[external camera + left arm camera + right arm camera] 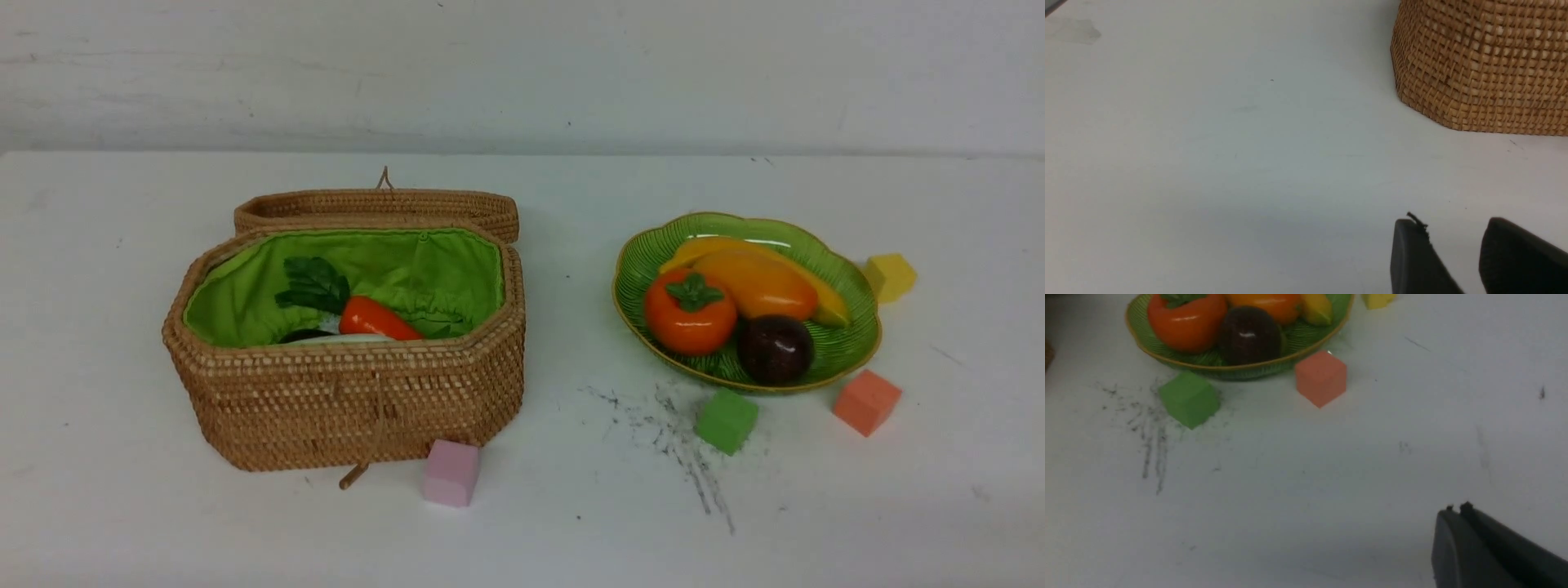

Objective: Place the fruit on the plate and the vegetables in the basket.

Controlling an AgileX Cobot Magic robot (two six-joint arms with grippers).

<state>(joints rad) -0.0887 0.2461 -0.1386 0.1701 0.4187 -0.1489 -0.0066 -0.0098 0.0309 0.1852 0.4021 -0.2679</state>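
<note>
White table (pixel 122 506): basket (pixel 351 408), plate (pixel 845 343), cubes (pixel 451 472).

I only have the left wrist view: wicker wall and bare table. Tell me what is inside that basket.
Observer: The basket holds a carrot with green leaves, beside a white radish and a dark shape, partly hidden by the rim.
Operator: Report the plate.
Observer: The plate carries a persimmon, a mango, a banana and a mangosteen.
Operator: Give me the right gripper.
Observer: The right gripper has its jaws shut and empty, over bare table, clear of the plate.
Operator: List anything loose.
Observer: Only foam cubes: pink, green, orange, yellow.
</note>
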